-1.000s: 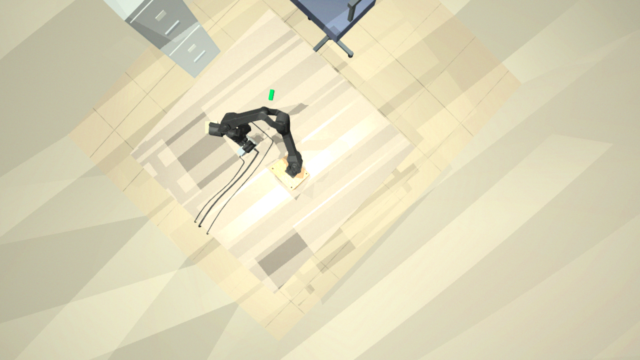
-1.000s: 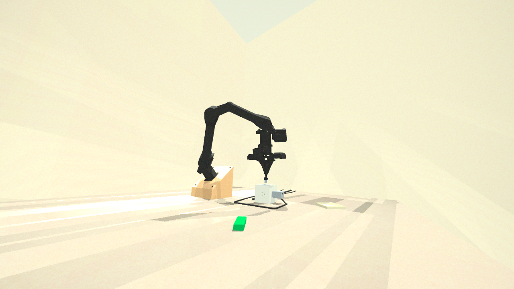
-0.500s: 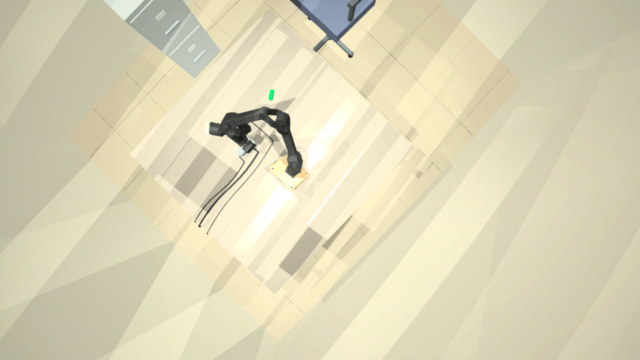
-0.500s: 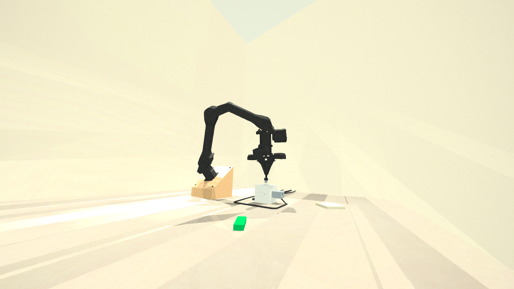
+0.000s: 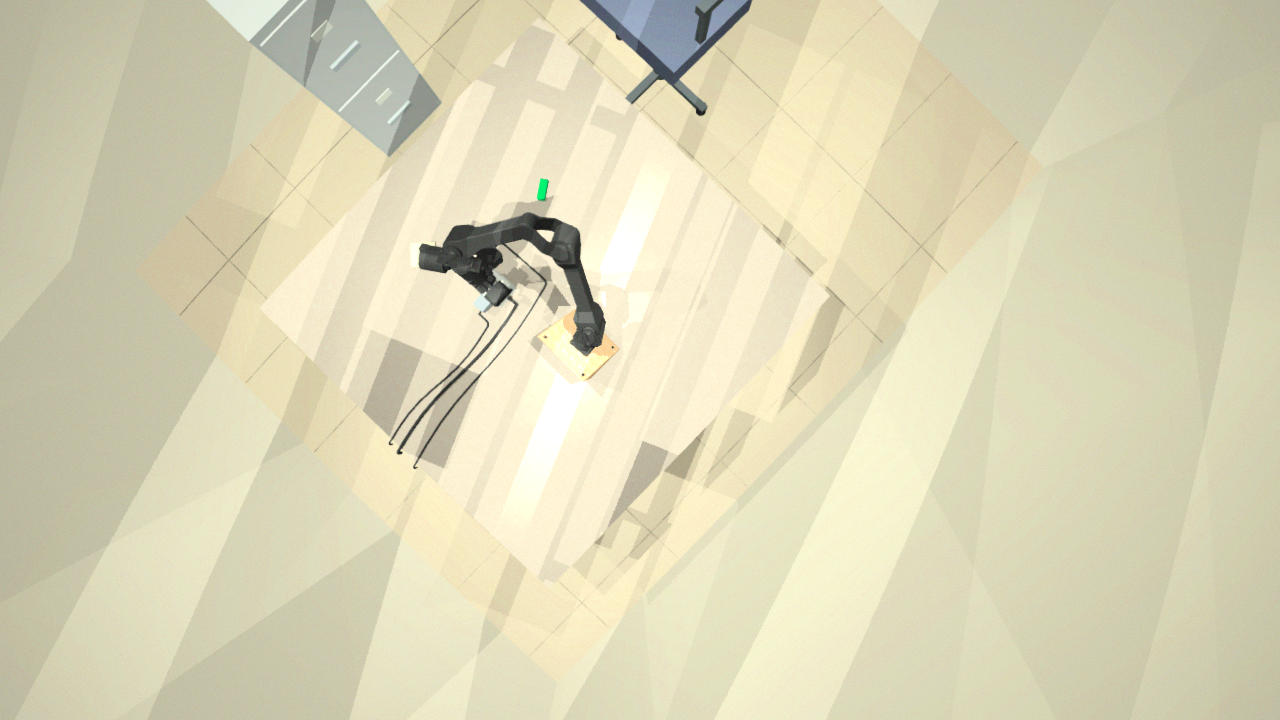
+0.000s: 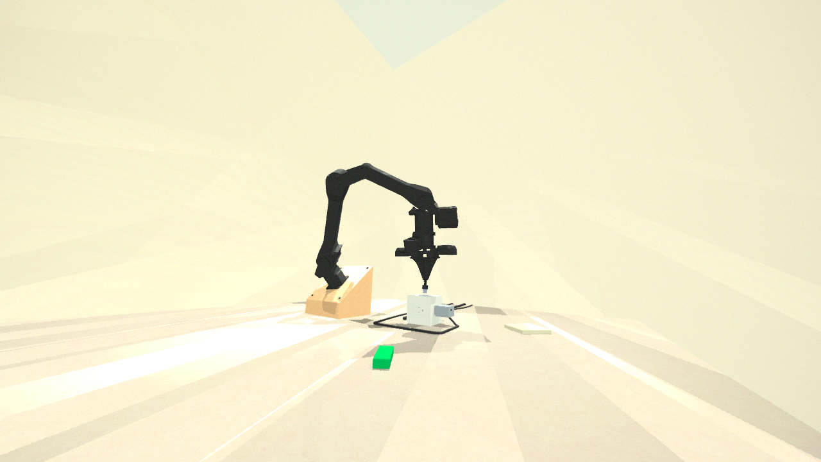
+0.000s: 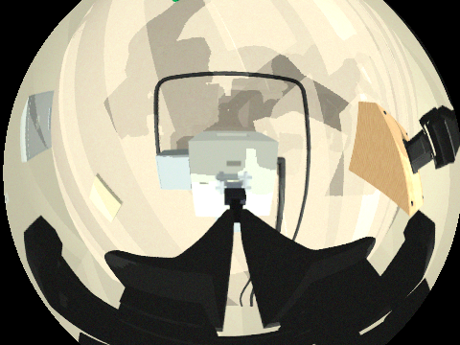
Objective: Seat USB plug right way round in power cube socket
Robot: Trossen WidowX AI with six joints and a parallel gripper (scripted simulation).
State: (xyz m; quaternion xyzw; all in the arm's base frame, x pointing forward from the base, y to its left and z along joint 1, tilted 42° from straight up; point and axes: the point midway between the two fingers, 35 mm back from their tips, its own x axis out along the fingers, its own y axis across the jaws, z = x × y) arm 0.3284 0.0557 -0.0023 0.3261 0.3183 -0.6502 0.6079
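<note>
Reseating the plug is judged to be the step in hand, with insertion unfinished. The black-bodied USB plug (image 6: 424, 285) (image 7: 235, 195) is seen upright over the top of the white power cube (image 6: 421, 310) (image 7: 206, 149), right of centre in the exterior frame. Pale metal shows between body and cube; whether the tip is in the socket, and which way round, can't be told.

The gripper (image 5: 478, 273) (image 6: 425, 280) (image 7: 236, 215) is clamped on the plug, fingertips nearly together.

Handling, as judged: plug light, body stiff, smooth enough to be twisted in a weak pinch. Metal shell rigid but easily bent by side load. Hold best kept on the black body, square across its flat sides and low enough for control, with the shell left free. Straight lift needed to clear the socket if still engaged; half turn only if orientation is wrong, then a straight push.

Cube likely to be lifted or slid along by a jammed plug. The grey side block (image 5: 483, 304) (image 6: 444, 310) (image 7: 173, 172) and black cable loop (image 5: 528, 265) (image 6: 421, 330) (image 7: 230, 73) should be kept unsnagged.
</note>
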